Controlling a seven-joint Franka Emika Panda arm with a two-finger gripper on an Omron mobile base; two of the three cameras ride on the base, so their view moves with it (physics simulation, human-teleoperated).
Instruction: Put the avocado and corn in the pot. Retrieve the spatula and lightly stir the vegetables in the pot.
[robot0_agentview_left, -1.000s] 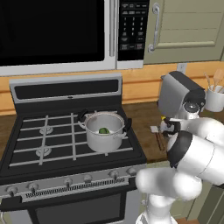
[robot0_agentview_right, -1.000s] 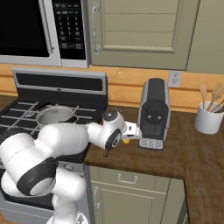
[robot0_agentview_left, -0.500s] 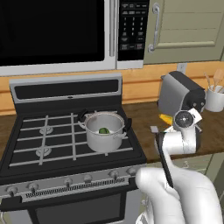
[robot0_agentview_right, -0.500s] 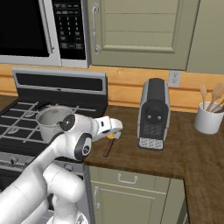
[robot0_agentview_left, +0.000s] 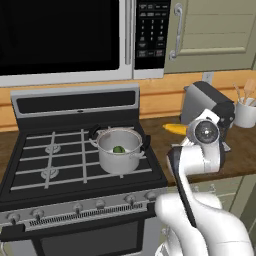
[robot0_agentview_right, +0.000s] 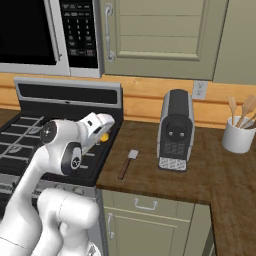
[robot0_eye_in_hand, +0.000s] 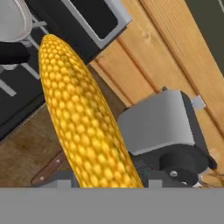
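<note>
We hold the corn (robot0_eye_in_hand: 83, 118) in the gripper (robot0_agentview_right: 102, 131), jaws closed on its near end; the cob runs away from the hand, its far tip pointing toward the pot (robot0_eye_in_hand: 11, 19). From the left base view the corn (robot0_agentview_left: 176, 129) pokes out yellow behind the arm, above the bench (robot0_agentview_left: 240, 150) beside the stove (robot0_agentview_left: 30, 175). The pot (robot0_agentview_left: 120, 150) sits on the stove's right front burner, with the avocado (robot0_agentview_left: 118, 149) inside. The spatula (robot0_agentview_right: 128, 163) lies flat on the bench (robot0_agentview_right: 200, 190), between the stove (robot0_agentview_right: 100, 170) and the coffee maker (robot0_agentview_right: 176, 130).
</note>
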